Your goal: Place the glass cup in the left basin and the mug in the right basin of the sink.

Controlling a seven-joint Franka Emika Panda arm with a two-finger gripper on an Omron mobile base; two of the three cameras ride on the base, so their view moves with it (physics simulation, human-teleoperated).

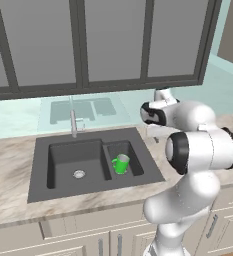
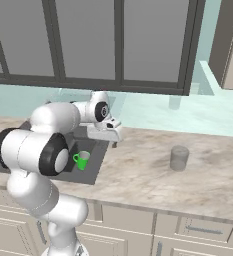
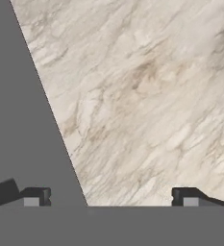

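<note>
Now small bright green mug (image 1: 121, 163) already sits in narrower dark right basin (image 1: 130, 166). Pincer (image 2: 113, 141) released, empty, above marble worktop (image 2: 153, 175) at sink edge. See-through greyish glass cup (image 2: 179, 158) well off to its right. Judged next: swing over cup, descend straddling walls, clench gently, carry to wider left basin (image 1: 78, 162).

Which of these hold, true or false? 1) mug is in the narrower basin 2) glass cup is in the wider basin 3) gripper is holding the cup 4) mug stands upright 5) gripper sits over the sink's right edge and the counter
1) True: the mug sits in the right basin.
2) False: the glass cup stands on the counter, well right of the sink; the left basin holds nothing but its drain.
3) False: the gripper is open and holds nothing.
4) True: it is upright, handle to the left in the left base view.
5) True.
</note>
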